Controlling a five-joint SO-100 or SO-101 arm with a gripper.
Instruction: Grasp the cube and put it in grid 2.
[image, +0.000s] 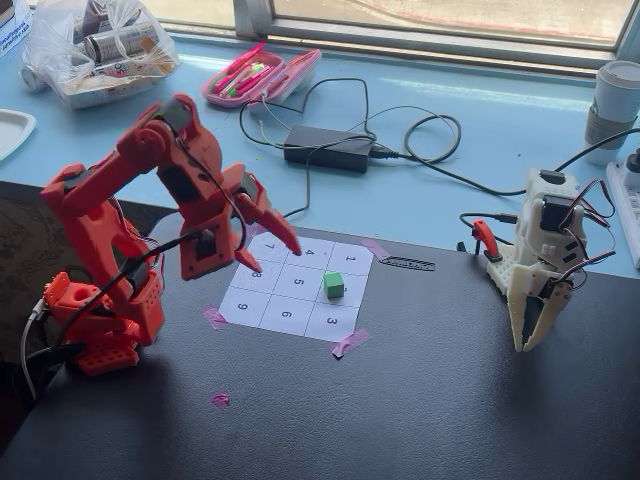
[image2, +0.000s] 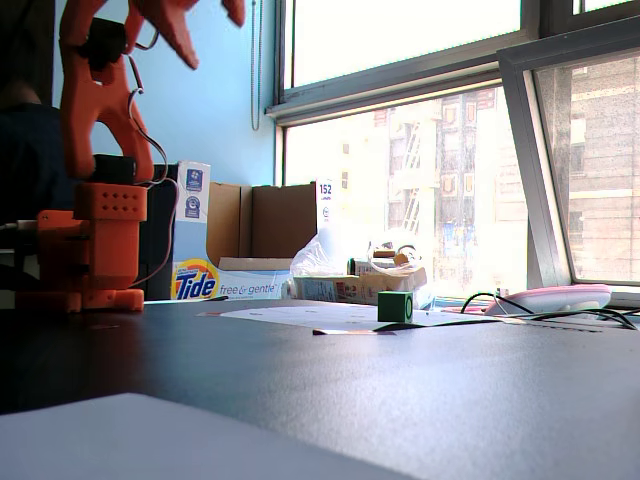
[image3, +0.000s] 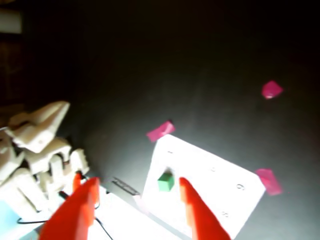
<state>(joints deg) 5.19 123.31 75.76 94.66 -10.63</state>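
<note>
Above the numbered sheet (image: 297, 289), the red arm (image: 130, 220) bends forward, its gripper (image: 268, 235) raised over the sheet's near-arm edge, fingers spread wide and holding nothing. The cube (image: 334, 285) sits on grid 2 (image: 340, 289), between cells 1 and 3, apart from the gripper.

— Where do the cameras sit around me?

— One fixed view looks down from high in front, taking in my red arm (image: 130, 240), the numbered sheet (image: 297, 290) and the windowsill behind. The other fixed view lies almost at table level, close to the dark table (image2: 400, 390), facing the window.

— And your wrist view?

— It rides above my gripper (image3: 137, 200), looking steeply down. All three share the green cube (image: 333, 285) on the sheet.
</note>
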